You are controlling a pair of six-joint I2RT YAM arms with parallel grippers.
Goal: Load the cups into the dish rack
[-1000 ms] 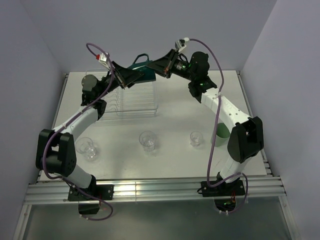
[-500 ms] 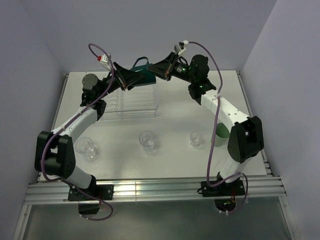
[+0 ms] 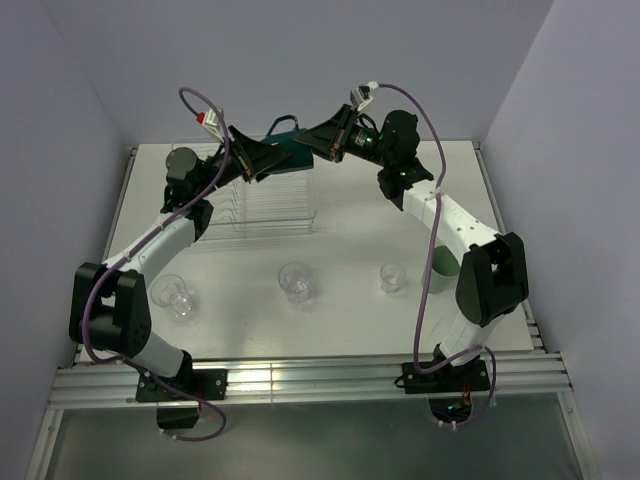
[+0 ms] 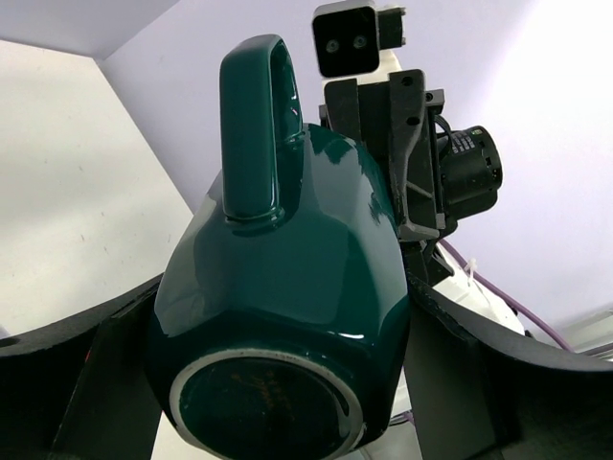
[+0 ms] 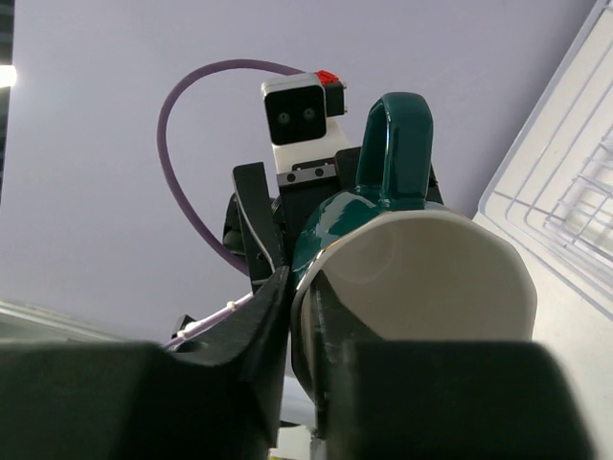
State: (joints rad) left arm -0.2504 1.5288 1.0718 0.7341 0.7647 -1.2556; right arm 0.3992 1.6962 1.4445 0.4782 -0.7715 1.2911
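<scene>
Green mug (image 3: 287,152) in mid-air over the far edge of the dish rack (image 3: 270,210), left gripper (image 3: 270,157) clamped across its body, right gripper (image 3: 304,143) straddling the rim, one finger inside, can't tell if it's gripping, three glasses (image 3: 296,280) on worktop (image 3: 350,220).

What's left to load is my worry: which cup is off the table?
The dark green mug, in the air between the left gripper and right gripper; the rest stand on the table.
</scene>
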